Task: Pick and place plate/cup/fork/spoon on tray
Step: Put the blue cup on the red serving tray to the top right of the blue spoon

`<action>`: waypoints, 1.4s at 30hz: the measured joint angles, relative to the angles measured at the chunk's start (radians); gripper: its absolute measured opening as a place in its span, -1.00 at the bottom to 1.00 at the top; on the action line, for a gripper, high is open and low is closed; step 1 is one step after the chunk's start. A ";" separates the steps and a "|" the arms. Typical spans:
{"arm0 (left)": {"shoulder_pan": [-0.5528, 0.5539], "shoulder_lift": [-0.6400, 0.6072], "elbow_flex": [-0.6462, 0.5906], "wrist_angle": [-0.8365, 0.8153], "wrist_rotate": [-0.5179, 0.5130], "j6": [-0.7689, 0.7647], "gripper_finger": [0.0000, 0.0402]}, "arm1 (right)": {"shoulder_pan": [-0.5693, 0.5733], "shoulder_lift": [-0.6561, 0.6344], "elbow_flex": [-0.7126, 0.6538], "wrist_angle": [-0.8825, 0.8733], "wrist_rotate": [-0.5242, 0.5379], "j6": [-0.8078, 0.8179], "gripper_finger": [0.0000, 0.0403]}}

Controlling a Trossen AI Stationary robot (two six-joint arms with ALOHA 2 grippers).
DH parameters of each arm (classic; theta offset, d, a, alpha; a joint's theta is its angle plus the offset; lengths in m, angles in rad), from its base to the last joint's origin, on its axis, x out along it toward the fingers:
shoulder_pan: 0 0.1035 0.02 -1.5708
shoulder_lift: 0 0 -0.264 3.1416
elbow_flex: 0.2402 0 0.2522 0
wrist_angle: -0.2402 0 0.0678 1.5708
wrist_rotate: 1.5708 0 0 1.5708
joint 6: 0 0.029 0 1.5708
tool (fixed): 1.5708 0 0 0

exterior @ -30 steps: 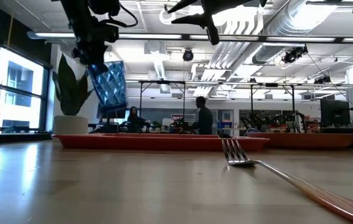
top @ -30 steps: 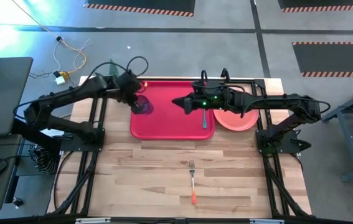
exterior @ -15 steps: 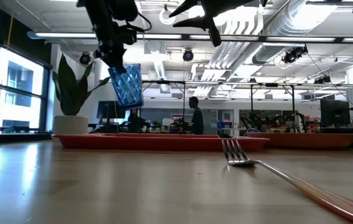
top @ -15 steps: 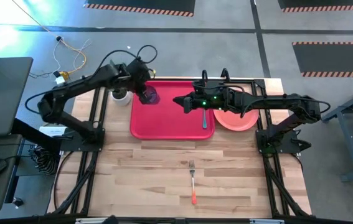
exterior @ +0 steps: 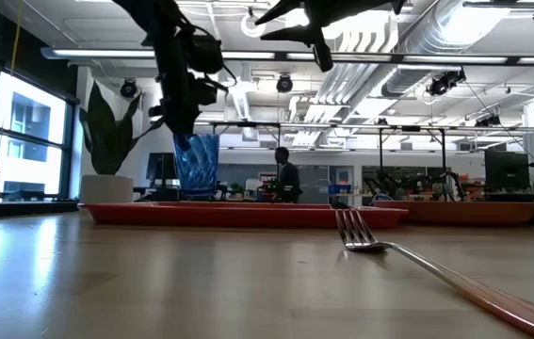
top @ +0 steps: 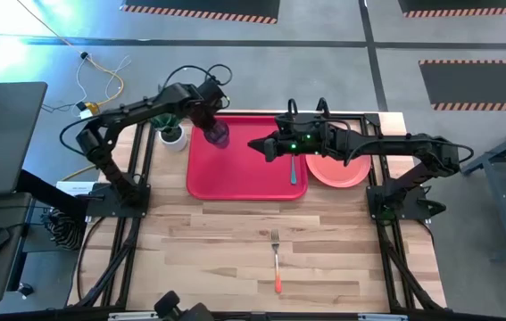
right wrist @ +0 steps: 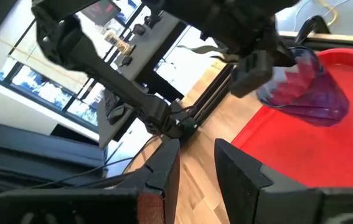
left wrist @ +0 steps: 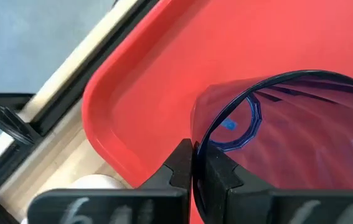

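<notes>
Count: you had one tray (top: 248, 174), one cup (top: 218, 135), one plate (top: 340, 171), one spoon (top: 293, 168), one fork (top: 276, 259), one potted plant (top: 173, 135) and two arms on the surface (top: 235, 241).
Left hand: your left hand (top: 208, 116) was clenched on the cup, pinching its rim, over the tray's 11 o'clock corner.
Right hand: your right hand (top: 257, 146) hung above the tray's middle, fingers slightly apart and holding nothing.
Cup: it had moved from the tray's 9 o'clock edge a second before up toward 11 o'clock, and in the low view it had dropped from well above the tray to just over its rim.
Others: plate just beside the tray at 3 o'clock, spoon lying on the tray near its 3 o'clock edge, fork alone on the bare wood at 6 o'clock, all unmoved.
Views: only the left wrist view showed you the finger (left wrist: 177, 167) gripping the cup's rim (left wrist: 226, 118); only the low view showed a person (exterior: 286, 177) walking far behind.
</notes>
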 joint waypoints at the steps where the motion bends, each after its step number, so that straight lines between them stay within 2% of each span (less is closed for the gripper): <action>1: 0.000 0.011 0.000 -0.001 0.000 -0.007 -0.98 | -0.003 0.000 0.000 0.000 -0.011 0.000 -0.54; 10: 0.045 0.041 0.000 -0.002 -0.030 -0.064 -0.98 | -0.013 0.000 0.000 -0.007 -0.044 -0.006 -0.54; 24: 0.124 0.041 0.000 0.000 -0.036 -0.067 -0.98 | -0.013 0.000 0.000 -0.018 -0.079 -0.023 -0.54; 37: 0.113 0.042 0.001 0.007 0.000 -0.080 -0.98 | -0.013 0.000 0.000 -0.018 -0.081 -0.019 -0.54; 42: 0.085 0.043 0.047 0.030 0.003 -0.032 -0.98 | -0.013 0.000 0.000 -0.020 -0.081 -0.020 -0.54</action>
